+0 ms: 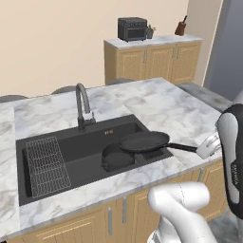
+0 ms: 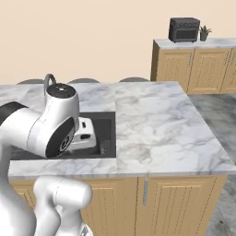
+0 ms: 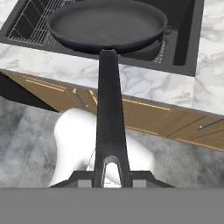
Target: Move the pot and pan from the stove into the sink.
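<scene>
Here, gripper [image 3: 112, 180] is clamping the pan [image 1: 144, 141] by its handle | pan is hovering level above sink [image 1: 71, 142], over pot [image 1: 117, 158] | handle is pointing away from faucet [image 1: 83, 104] toward the counter's front edge

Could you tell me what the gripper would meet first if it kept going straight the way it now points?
The gripper is shut on the pan's handle and points down toward the cabinet front. Straight on, the gripper would probably meet the cabinet front or the white robot arm below first; depth is unclear.
</scene>
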